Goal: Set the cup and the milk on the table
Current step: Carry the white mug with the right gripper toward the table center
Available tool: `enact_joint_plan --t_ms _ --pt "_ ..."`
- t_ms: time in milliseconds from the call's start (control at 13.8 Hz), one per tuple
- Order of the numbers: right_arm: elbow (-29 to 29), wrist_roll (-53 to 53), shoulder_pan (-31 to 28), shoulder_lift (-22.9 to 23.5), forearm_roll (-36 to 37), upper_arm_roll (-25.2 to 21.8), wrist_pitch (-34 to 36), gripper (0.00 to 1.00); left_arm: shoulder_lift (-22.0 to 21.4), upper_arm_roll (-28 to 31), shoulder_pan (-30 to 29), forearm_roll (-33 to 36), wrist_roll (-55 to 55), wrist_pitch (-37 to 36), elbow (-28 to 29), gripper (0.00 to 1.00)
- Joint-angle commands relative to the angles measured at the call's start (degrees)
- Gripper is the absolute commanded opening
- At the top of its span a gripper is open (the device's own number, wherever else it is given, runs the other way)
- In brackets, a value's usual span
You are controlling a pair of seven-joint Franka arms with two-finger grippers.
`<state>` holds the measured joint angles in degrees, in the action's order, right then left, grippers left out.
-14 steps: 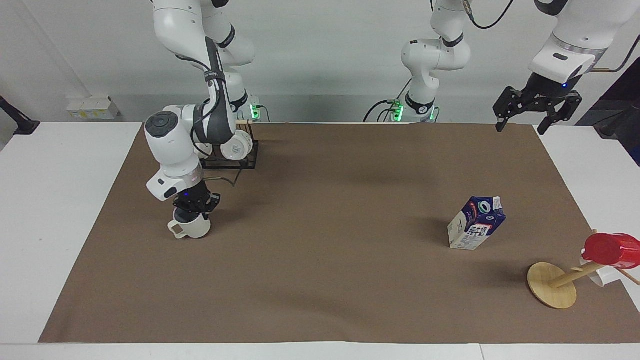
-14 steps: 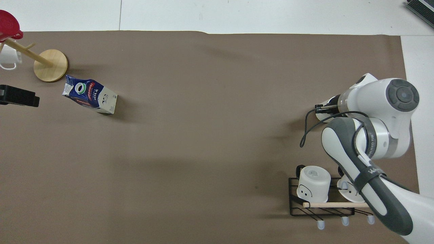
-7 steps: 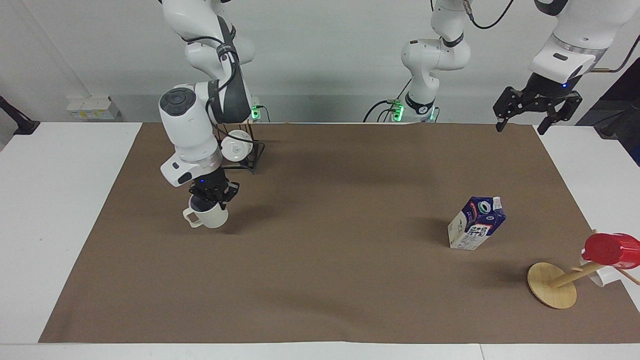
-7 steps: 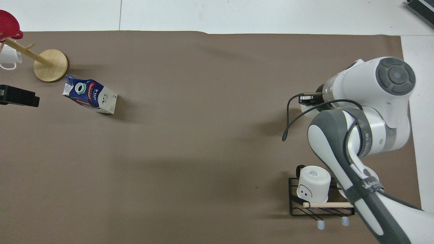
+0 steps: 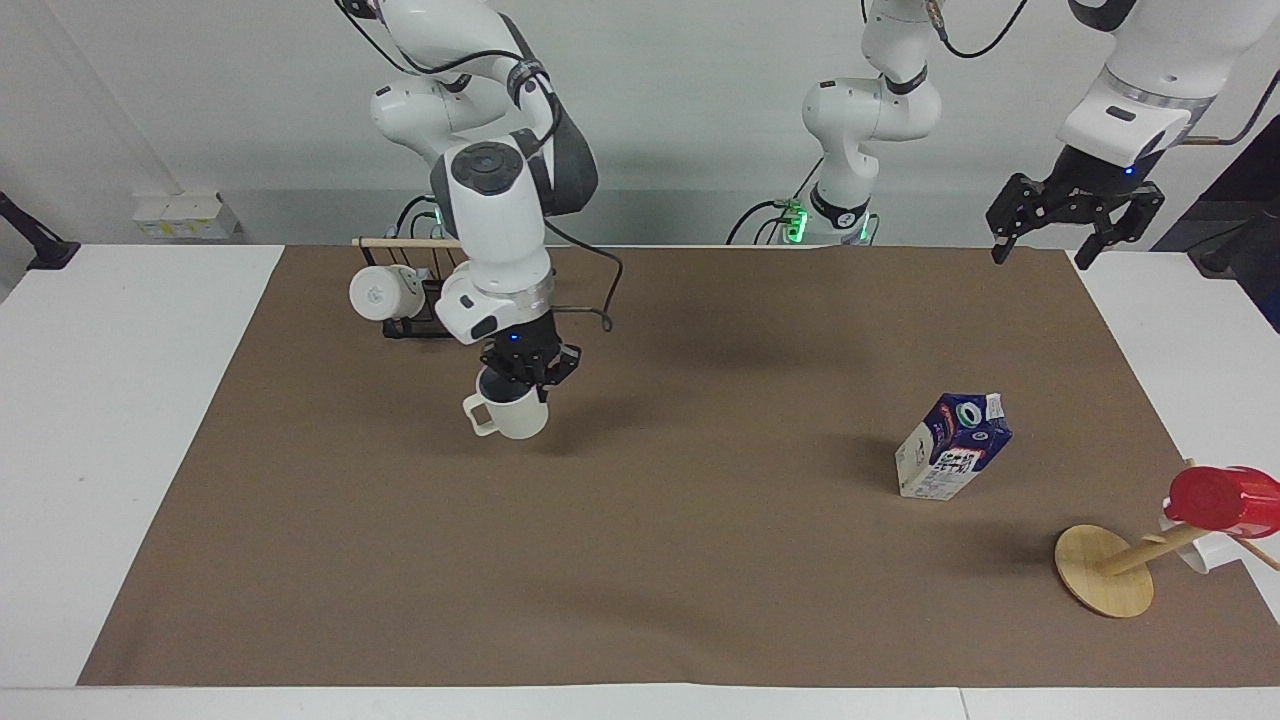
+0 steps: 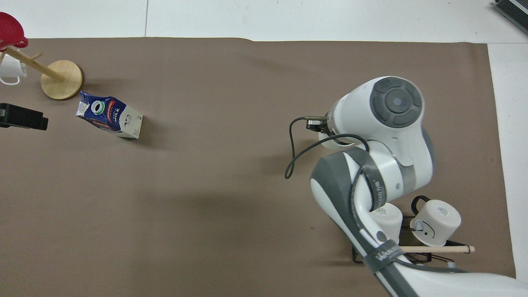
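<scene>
The cream cup [image 5: 508, 416] hangs upright from my right gripper [image 5: 522, 378], which is shut on its rim, a little above the table's brown paper sheet [image 5: 700, 560], handle toward the right arm's end. In the overhead view the right arm's wrist covers most of the cup [image 6: 330, 142]. The blue-and-white milk carton [image 5: 952, 446] [image 6: 110, 116] stands on the paper toward the left arm's end. My left gripper [image 5: 1042, 255] waits open, up in the air over the paper's corner at that end, holding nothing.
A black wire rack [image 5: 412, 322] with two white mugs [image 6: 437, 218] sits by the right arm's base. An upright wooden mug tree with a disc base [image 5: 1103, 570] carries a red cup [image 5: 1222, 498] and a white mug [image 6: 9, 70], beside the milk.
My right arm has carried the cup from the right arm's end of the paper toward the middle of the table, uncovering the rack. The left arm and the milk have not moved.
</scene>
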<state>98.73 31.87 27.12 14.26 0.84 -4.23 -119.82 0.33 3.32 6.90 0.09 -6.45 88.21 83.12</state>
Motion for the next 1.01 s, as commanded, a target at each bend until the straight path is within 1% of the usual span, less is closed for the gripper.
enact_joint_plan --t_ms 0,289,434,651,796,940 --pt "-6.61 5.73 2.67 5.51 1.36 0.01 2.13 0.0 -1.21 -0.5 -0.93 -0.79 -0.58 0.21 1.52 1.0" --pt "-9.24 11.44 6.88 10.69 1.63 0.01 0.46 0.0 -1.21 -0.59 -0.66 -0.79 -0.67 -0.49 1.52 1.0" --pt "-10.57 13.03 8.03 12.63 1.63 0.01 -0.07 0.0 -1.21 -0.59 -0.84 -0.79 -0.58 -0.58 1.52 1.0" --pt "-9.87 13.04 8.21 13.34 1.54 0.09 -5.07 0.0 -1.3 -0.59 -0.93 -0.79 -0.4 -1.45 1.52 1.0" --pt "-9.96 13.04 9.79 14.22 1.1 0.09 -5.78 0.0 -1.3 -0.59 -0.84 -0.79 -0.67 -1.11 1.52 1.0" --pt "-9.43 13.04 9.88 14.57 1.62 0.09 -6.31 0.0 -1.3 -0.59 -0.93 -0.79 -0.75 -0.93 1.52 1.0"
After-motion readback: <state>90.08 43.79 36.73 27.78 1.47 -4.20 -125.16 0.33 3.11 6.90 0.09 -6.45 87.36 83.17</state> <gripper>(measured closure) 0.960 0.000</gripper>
